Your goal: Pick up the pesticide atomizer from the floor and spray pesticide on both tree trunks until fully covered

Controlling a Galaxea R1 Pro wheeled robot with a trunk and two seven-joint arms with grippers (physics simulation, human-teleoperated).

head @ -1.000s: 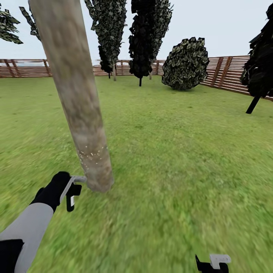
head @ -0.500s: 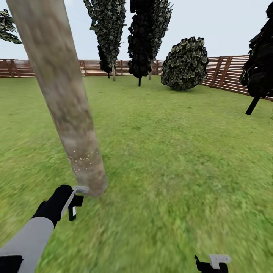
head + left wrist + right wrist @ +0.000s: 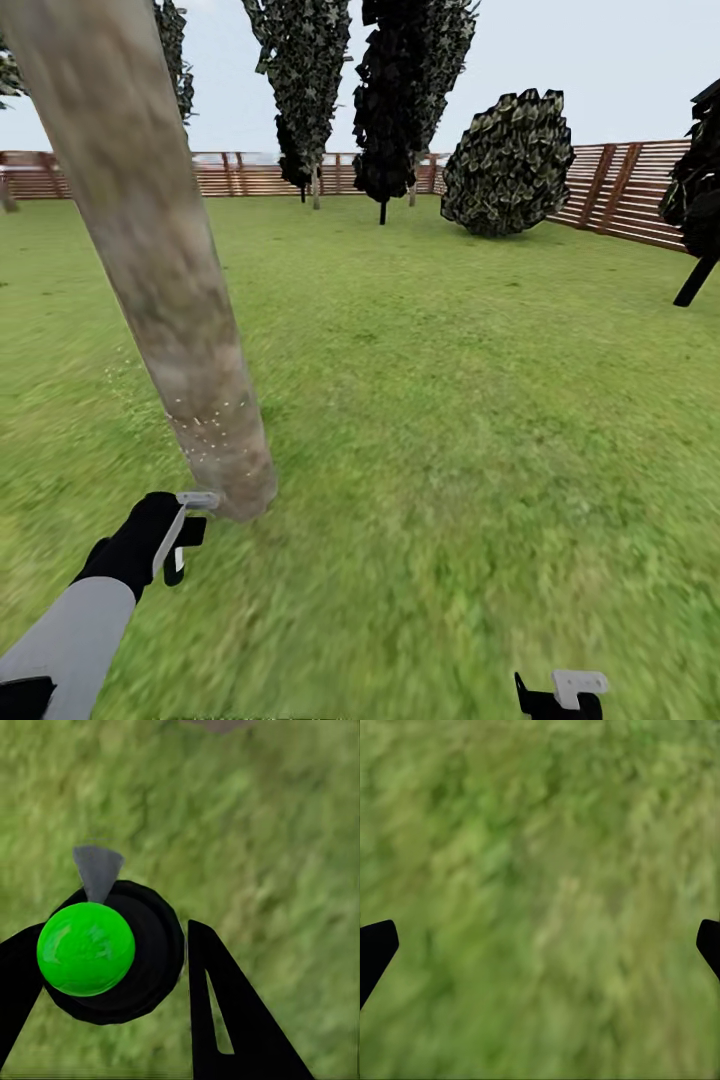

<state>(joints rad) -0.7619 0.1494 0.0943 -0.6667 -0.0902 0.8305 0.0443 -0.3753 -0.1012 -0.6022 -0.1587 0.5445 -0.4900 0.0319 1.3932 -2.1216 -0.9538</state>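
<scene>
We are holding the pesticide atomizer (image 3: pixel 97 949) in our left gripper (image 3: pixel 178 530), its two black fingers (image 3: pixel 225 1020) closed against the sprayer's round black body, with the bright green cap facing the wrist camera and the grey nozzle pointing away over the grass. In the head view the left gripper's pale grey bracket is sitting just beside the foot of the tree trunk (image 3: pixel 165 290), almost touching the bark. The trunk is leaning across the picture, and fine whitish specks of pesticide (image 3: pixel 210 425) are dotting its lowest part, just above the sprayer. Our right gripper (image 3: pixel 560 695) is hanging well apart from the trunk over the floor (image 3: pixel 450 450), empty, with its fingertips (image 3: pixel 375 949) spread wide. Beyond the trunk, dark conifers (image 3: pixel 405 90) and a round shrub (image 3: pixel 510 165) are standing before the wooden fence (image 3: pixel 620 190).
</scene>
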